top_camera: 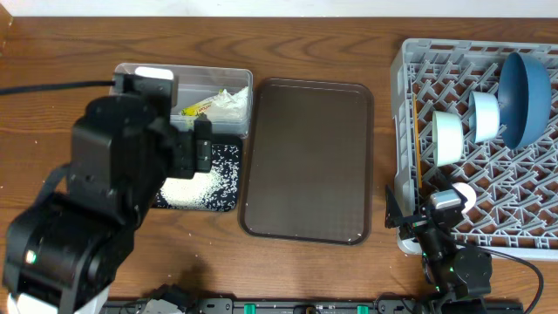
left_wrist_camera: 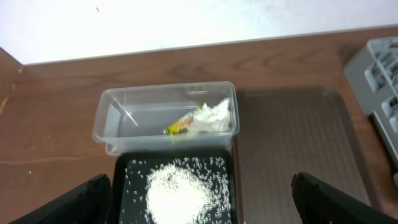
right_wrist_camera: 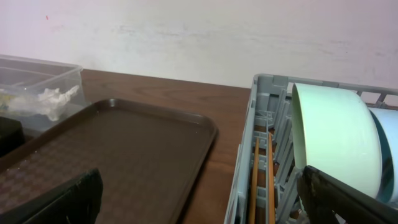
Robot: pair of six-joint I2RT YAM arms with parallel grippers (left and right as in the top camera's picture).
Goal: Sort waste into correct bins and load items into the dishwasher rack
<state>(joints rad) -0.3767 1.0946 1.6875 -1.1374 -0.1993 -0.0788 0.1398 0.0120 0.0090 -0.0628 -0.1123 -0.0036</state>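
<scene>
The desk is warm brown wood with a darker running grain; the wall behind it is off-white and faintly mottled; the tub is clear, and inside it the tissue is white and the snack wrapper yellow-green; the shallow tray is black, speckled with white rice grains that thicken into a solid white patch; the serving tray is dark brown with a fine woven-looking texture; the dishwasher rack is a grey lattice; in it, the large bowl is dark blue, the smaller bowl white and blue, the third bowl pale green; the chopsticks are orange-brown wood; the left arm is black.
</scene>
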